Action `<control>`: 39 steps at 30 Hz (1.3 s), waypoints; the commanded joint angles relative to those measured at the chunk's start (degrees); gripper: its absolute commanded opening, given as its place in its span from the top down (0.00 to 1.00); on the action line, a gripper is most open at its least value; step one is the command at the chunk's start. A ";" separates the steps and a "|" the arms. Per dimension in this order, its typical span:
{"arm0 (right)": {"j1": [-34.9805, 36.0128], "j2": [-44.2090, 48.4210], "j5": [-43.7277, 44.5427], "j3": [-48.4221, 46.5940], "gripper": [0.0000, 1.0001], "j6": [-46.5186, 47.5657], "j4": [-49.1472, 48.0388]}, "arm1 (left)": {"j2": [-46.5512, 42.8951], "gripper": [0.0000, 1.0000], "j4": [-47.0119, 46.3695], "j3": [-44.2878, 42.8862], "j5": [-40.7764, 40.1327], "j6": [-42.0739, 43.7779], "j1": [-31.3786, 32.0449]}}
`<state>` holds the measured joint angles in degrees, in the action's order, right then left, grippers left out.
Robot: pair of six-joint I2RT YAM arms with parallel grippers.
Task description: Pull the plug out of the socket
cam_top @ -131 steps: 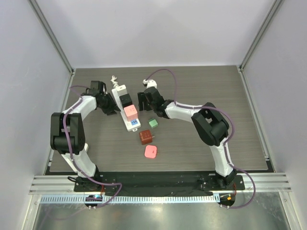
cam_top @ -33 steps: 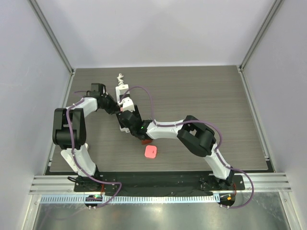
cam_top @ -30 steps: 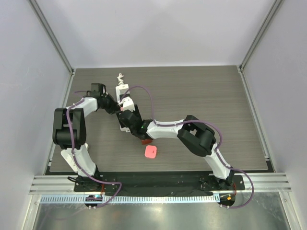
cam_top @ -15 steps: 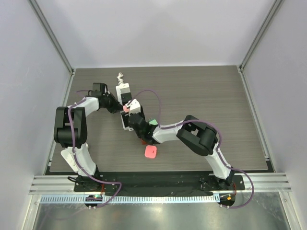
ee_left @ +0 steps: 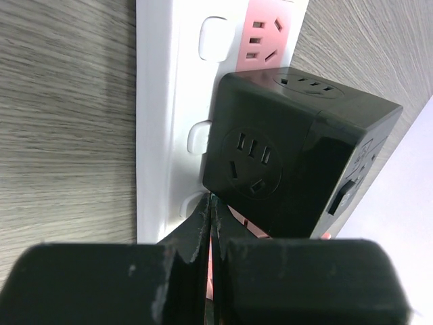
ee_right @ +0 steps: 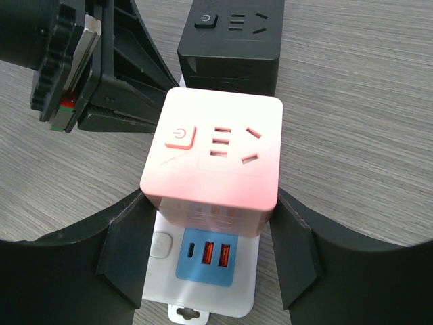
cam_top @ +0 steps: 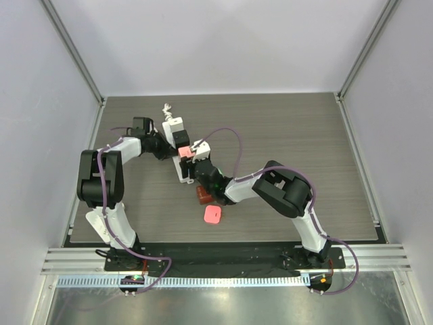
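Where the socket lies: a long, narrow white plastic power strip (cam_top: pixel 174 126) lies flat on the grey wood-grain surface (cam_top: pixel 304 135). It sits left of the middle, towards the far-left corner, and runs from the far edge towards the near edge.
Plug: a pink plastic cube plug (ee_right: pixel 213 159) stands on the power strip, just on the near side of a black plastic cube plug (ee_right: pixel 233 40) in the neighbouring outlet.
Right pincer: the right pincer (ee_right: pixel 210 203) is clenched on the pink cube plug, with one pad against each side face.
Left pincer: the left pincer (ee_left: pixel 210 223) has its fingers pressed together on nothing. The tips rest on the power strip by the base of the black cube plug.
Handling: the cube looks light, rigid and smooth-sided, so the pads may slip. The prongs probably hold tightly, and the light strip would likely lift with the plug unless it is pinned down.
Where to hold: low on two opposite flat faces, pulling straight up.
Hidden: the pink cube covers its own prongs, so I cannot tell whether it is seated. The top view hides part of the strip behind the right arm.
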<state>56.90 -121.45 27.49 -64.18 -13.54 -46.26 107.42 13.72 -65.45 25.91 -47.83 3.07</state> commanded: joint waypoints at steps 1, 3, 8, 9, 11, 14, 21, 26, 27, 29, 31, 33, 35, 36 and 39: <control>-1.09 6.83 1.61 0.02 0.99 -4.12 -14.47 | 3.06 1.00 5.53 1.38 -7.02 2.04 -0.52; -1.09 7.19 1.61 1.16 0.99 -4.39 -16.14 | 3.15 1.00 5.71 1.38 -7.10 2.04 -0.52; -1.01 7.46 -0.76 -0.15 0.99 -2.55 -14.13 | 3.15 1.00 5.71 1.55 -7.37 2.04 -0.52; -0.92 7.19 -1.03 -1.37 0.99 -0.72 -13.34 | 3.06 1.00 5.71 1.64 -7.54 2.04 -0.52; -0.39 6.67 -0.68 -2.08 0.99 1.40 -11.85 | 3.06 1.00 5.62 1.99 -7.80 1.96 -0.52; 0.74 5.44 -0.24 -4.28 0.99 5.62 -8.95 | 3.41 1.00 5.62 2.17 -7.54 1.78 -0.52; 6.19 1.30 6.35 -11.04 0.99 20.30 -5.77 | 3.68 1.00 5.18 2.52 -7.54 1.61 -0.35; 4.62 4.28 3.99 -9.39 0.99 13.65 -5.68 | 4.29 1.00 4.92 2.61 -7.02 1.25 -0.43; 4.01 4.90 2.59 -8.25 0.99 11.37 -5.77 | 4.29 1.00 4.92 2.52 -7.01 1.25 -0.43; 2.51 6.83 1.26 -6.32 0.99 7.41 -6.21 | 4.21 1.00 4.83 2.43 -7.01 1.25 -0.43; 1.90 8.06 0.29 -5.61 0.99 6.25 -5.60 | 4.03 1.00 4.92 2.35 -7.02 1.25 -0.43; 1.81 10.51 0.73 -3.68 0.99 6.16 -5.68 | 3.68 1.00 5.00 2.08 -7.10 1.34 -0.43; 1.37 12.45 1.52 -1.75 0.99 5.90 -6.47 | 3.15 1.00 5.09 1.99 -7.19 1.51 -0.43; 1.11 13.59 1.69 0.35 0.99 5.63 -6.74 | 2.89 1.00 5.09 1.91 -7.28 1.52 -0.43; -1.08 17.82 1.61 5.88 0.99 3.35 -8.31 | 1.92 1.00 5.18 1.64 -7.02 1.69 -0.43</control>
<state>57.21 -110.39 27.97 -62.26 -6.68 -46.28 107.79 13.04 -65.43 25.43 -49.06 2.24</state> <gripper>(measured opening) 0.675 0.002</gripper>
